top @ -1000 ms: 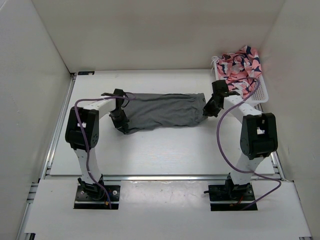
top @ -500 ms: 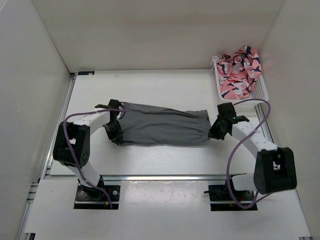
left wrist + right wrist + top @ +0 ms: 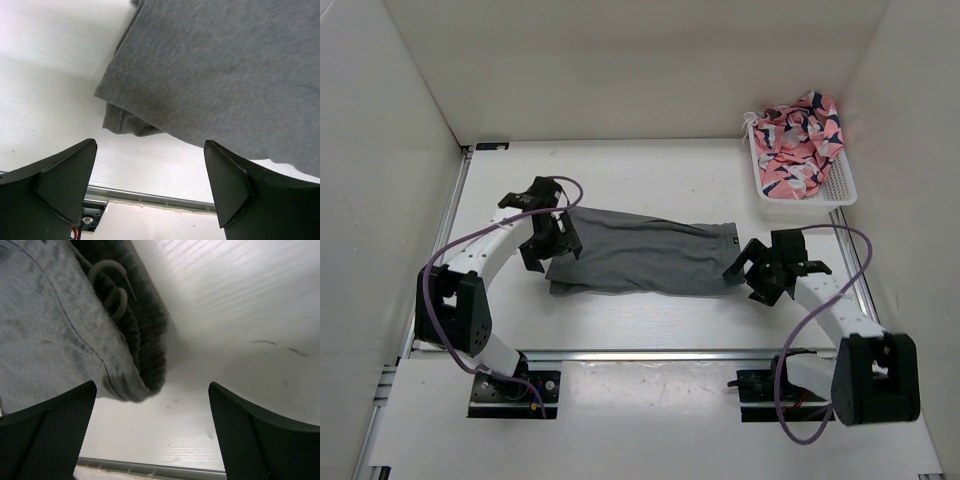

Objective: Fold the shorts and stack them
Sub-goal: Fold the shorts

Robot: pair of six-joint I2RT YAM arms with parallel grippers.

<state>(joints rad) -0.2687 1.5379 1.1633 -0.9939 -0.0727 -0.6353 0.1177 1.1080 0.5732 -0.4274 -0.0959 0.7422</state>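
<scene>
The shorts (image 3: 645,262) lie flat on the table (image 3: 650,180) as one long grey band, running from 9 o'clock to 3 o'clock across the middle of the overhead view. By my reading a first lengthwise fold is in place (the left wrist view shows a second layer peeping out under the top one at the corner). A crosswise fold or two is yet to come, and so is the stacking. No stack of folded shorts shows anywhere.

At the band's 9 o'clock end, the left gripper (image 3: 548,243) stands by the near corner with its fingers (image 3: 65,175) spread wide and holding nothing. In its own camera the cloth lies ahead of the tips, from 12 to 2 o'clock. Bare table shows in the gap, and the grey edge runs off behind the right-hand finger; I cannot tell if it touches.

At the 3 o'clock end, the right gripper (image 3: 752,272) sits just beside the waistband (image 3: 145,340), its fingers equally wide apart and empty. The drawstring (image 3: 112,295) lies at 11 o'clock from the gap.

Further right, at the table's 1 o'clock corner, a white basket (image 3: 840,190) holds a pink patterned cloth (image 3: 800,140), well apart from the shorts.
</scene>
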